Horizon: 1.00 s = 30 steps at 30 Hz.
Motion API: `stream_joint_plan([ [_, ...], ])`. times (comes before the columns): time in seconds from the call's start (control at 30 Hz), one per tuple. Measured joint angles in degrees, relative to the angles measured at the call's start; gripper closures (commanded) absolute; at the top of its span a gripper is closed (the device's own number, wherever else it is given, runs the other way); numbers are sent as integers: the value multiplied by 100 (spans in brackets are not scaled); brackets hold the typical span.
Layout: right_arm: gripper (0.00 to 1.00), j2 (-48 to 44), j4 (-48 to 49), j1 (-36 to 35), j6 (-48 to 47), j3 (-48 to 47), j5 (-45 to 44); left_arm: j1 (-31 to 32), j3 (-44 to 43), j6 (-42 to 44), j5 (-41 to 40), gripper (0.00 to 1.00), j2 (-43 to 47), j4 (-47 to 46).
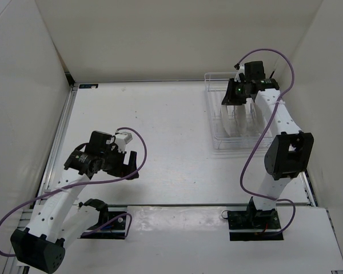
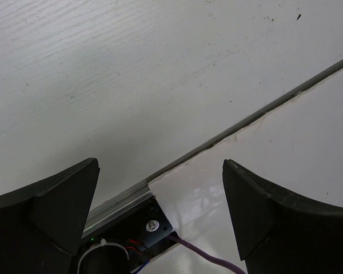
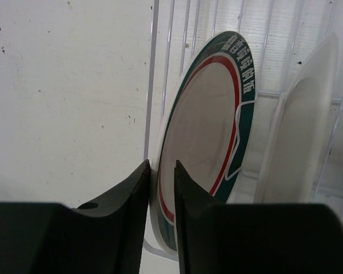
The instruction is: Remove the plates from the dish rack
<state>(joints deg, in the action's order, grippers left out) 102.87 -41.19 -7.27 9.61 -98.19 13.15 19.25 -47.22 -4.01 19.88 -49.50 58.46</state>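
Astride plate (image 3: 208,120) rim, right pincer (image 3: 162,166).

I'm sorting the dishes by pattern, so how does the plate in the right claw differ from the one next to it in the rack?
The plate in the right claw shows a green band with white lettering and a red ring; its neighbour looks plain white from here. The right claw is closing on that plate's rim; the neighbour is untouched. Both stand on edge in the rack.
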Motion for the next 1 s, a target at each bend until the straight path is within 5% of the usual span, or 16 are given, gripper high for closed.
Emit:
stream_joint_plan([
  [0.4,100,68,-15,-26,136,-20,44,0,0,9,0,0,-72,2],
  [1.0,100,131,-597,-26,107,-1158,-101,0,0,13,2,0,-103,4],
])
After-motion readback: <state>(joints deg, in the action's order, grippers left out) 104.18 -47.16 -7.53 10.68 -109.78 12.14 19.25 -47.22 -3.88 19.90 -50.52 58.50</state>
